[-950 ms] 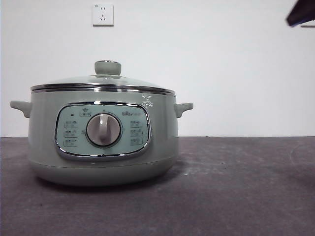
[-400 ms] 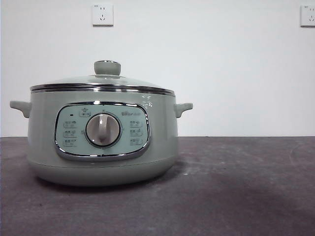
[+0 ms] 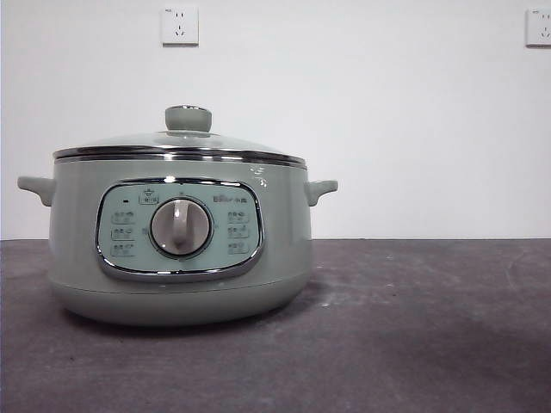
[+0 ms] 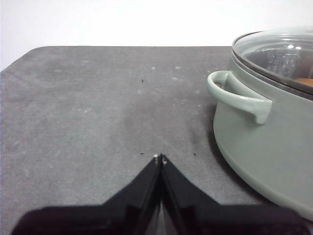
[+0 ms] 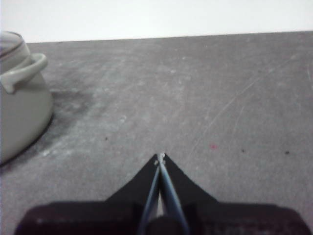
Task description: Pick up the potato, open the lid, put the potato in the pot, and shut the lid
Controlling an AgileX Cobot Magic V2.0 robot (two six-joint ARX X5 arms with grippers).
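The pale sage-green pot (image 3: 181, 241) stands on the dark table, left of middle in the front view. The glass lid (image 3: 176, 142) with its green knob (image 3: 188, 118) sits shut on the pot. In the left wrist view the pot (image 4: 264, 147) is beside my left gripper (image 4: 160, 157), and a bit of the orange-brown potato (image 4: 305, 81) shows through the lid (image 4: 279, 49). My left gripper is shut and empty above the table. My right gripper (image 5: 160, 157) is shut and empty, with the pot (image 5: 19, 107) off to its side.
Two wall sockets (image 3: 179, 25) (image 3: 538, 26) sit on the white wall behind. The dark grey table (image 3: 413, 327) stretches to the right of the pot. Its rounded corner (image 4: 29, 54) shows in the left wrist view.
The black arm tip at the top right corner of the front view has left the picture, uncovering the right wall socket. The pot and lid have not moved.
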